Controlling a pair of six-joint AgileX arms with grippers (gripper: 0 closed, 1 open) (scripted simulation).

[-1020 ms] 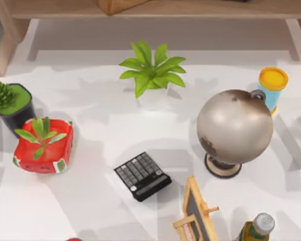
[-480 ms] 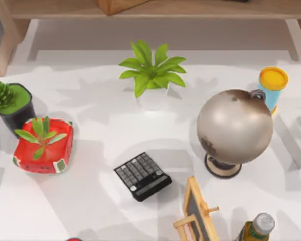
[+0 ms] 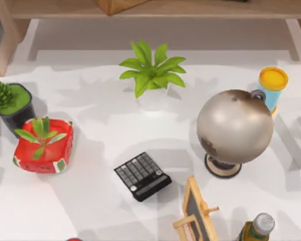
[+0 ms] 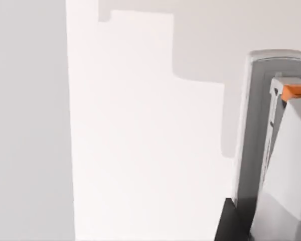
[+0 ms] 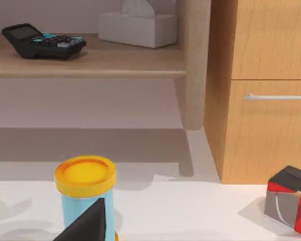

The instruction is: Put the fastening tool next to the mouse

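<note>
A tall grey and white object with an orange tab (image 4: 273,145), shaped like a stapler, lies on the white table in the left wrist view; it looks like the fastening tool. A dark part of my left gripper (image 4: 232,222) sits right beside its near end. The mouse is out of view. In the right wrist view, a dark part of my right gripper (image 5: 90,226) shows in front of the yellow-lidded blue jar (image 5: 85,193).
The table holds a black calculator (image 3: 142,175), a globe (image 3: 234,128), a leafy plant (image 3: 151,70), a red watermelon planter (image 3: 42,145), a dark pot (image 3: 12,103), the jar (image 3: 272,86), a small easel (image 3: 196,213) and a bottle (image 3: 257,228). A red and black box (image 5: 290,206) stands by the wooden cabinet (image 5: 263,85).
Shadows at the table's left edge have shifted slightly. None of the objects on the table has moved.
</note>
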